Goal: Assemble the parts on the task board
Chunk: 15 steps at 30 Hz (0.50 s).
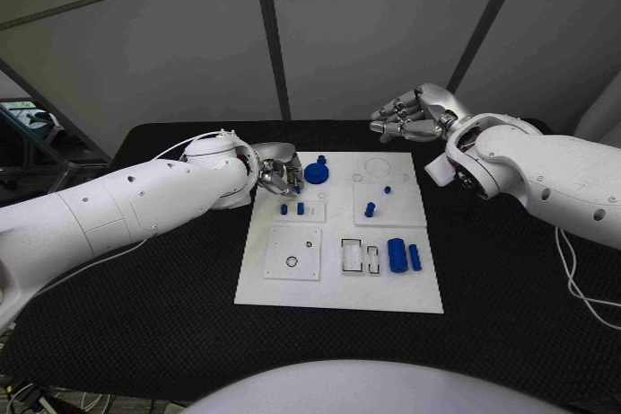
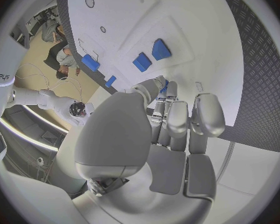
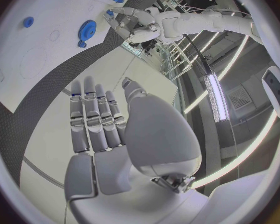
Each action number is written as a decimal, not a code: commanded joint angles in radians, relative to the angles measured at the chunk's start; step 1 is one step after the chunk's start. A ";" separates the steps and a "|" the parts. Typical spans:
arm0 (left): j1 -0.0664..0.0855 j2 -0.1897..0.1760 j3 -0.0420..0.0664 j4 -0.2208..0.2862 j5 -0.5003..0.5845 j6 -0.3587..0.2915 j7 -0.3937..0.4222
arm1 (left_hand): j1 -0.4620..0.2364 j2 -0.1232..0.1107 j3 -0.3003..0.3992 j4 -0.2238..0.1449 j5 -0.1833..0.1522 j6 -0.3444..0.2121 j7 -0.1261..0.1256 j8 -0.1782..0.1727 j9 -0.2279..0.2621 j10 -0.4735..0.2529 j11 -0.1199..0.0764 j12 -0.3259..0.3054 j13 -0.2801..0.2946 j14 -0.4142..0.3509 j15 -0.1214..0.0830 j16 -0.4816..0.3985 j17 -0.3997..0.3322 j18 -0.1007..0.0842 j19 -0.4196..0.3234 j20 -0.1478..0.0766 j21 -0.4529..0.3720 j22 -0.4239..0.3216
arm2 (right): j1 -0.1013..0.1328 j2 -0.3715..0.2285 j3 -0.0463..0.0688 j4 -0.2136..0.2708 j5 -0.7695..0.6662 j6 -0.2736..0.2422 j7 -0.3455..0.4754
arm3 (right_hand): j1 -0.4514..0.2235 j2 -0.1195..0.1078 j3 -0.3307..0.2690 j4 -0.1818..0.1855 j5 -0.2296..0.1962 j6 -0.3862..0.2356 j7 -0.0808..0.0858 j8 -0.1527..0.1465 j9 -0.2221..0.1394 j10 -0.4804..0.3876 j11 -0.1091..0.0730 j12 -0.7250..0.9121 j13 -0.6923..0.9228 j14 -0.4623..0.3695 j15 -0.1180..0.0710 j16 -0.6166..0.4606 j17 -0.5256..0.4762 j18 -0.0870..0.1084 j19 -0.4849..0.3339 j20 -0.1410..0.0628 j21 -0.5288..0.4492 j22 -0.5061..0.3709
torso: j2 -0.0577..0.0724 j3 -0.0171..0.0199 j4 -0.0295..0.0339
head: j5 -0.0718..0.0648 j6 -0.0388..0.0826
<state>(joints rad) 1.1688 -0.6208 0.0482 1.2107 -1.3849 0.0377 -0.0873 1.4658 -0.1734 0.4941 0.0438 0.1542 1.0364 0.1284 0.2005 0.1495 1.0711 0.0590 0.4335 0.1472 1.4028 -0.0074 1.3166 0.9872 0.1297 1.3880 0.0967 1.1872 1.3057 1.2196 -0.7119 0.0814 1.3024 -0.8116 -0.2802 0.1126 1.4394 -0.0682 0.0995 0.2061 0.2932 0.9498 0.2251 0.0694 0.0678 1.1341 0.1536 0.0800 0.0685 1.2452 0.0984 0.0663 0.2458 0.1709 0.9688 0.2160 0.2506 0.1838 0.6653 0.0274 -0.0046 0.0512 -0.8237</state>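
The white task board (image 1: 339, 284) lies in the middle of the table. My left hand (image 1: 275, 176) hovers at its far left corner, just beside the blue gear (image 1: 317, 173). In the left wrist view the thumb and fingers (image 2: 177, 117) meet on a small blue part (image 2: 167, 87), of which little shows. Two short blue pegs (image 1: 293, 209) stand just below that hand, and another peg (image 1: 369, 209) stands to their right. Two blue blocks (image 1: 404, 256) lie at the board's right. My right hand (image 1: 412, 116) is raised beyond the board's far edge, fingers (image 3: 93, 119) extended and holding nothing.
Black matting (image 1: 143, 306) surrounds the board on every side. Round recesses (image 1: 293, 252) mark the board's near left plate. The right wrist view shows the gear (image 3: 87, 29) and my left hand (image 3: 124, 20) from behind.
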 commanded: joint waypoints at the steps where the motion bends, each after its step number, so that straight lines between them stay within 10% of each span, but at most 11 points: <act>1: 0.001 0.001 0.000 0.002 0.003 0.025 -0.006 | -0.010 -0.001 0.001 -0.006 -0.003 0.006 -0.001 -0.003 0.000 0.010 0.000 -0.001 0.002 0.001 -0.006 0.001 -0.001 -0.039 0.004 -0.004 -0.001 0.001 | 0.002 -0.001 0.001 0.001 -0.001 0.003 0.007 | -0.001 0.007 -0.001 -0.005 0.006 -0.006 -0.003 0.002 0.000 -0.003 0.000 0.005 -0.002 -0.008 0.001 -0.003 -0.002 0.012 0.008 -0.001 -0.004 -0.001 | 0.000 0.0000 -0.0002 | 0.001 -0.001; 15: 0.000 0.003 -0.002 0.002 0.003 0.021 -0.005 | -0.021 -0.002 -0.009 -0.012 -0.007 -0.014 -0.006 -0.014 -0.005 0.016 -0.011 0.014 0.016 0.002 -0.015 0.005 0.001 -0.040 0.006 -0.013 0.004 0.007 | 0.002 -0.001 0.001 0.001 -0.001 0.000 0.006 | -0.001 0.007 -0.001 -0.006 0.006 -0.006 -0.004 0.003 0.000 -0.003 0.000 0.005 -0.002 -0.008 0.001 -0.003 -0.002 0.012 0.009 -0.001 -0.005 -0.002 | 0.001 0.0007 0.0002 | 0.000 0.000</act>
<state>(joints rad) 1.1688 -0.6194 0.0467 1.2107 -1.3849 0.0460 -0.0906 1.4520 -0.1743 0.4884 0.0327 0.1505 1.0272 0.1211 0.1884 0.1471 1.0836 0.0466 0.4451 0.1624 1.4027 -0.0145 1.3166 0.9890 0.1299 1.3953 0.0893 1.1872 1.3080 1.2196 -0.7132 0.0814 1.3018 -0.8116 -0.2804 0.1123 1.4394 -0.0682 0.0995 0.2061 0.2932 0.9498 0.2251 0.0694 0.0678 1.1342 0.1537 0.0800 0.0685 1.2452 0.0984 0.0663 0.2446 0.1709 0.9688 0.2160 0.2506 0.1830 0.6651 0.0277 -0.0044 0.0513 -0.8237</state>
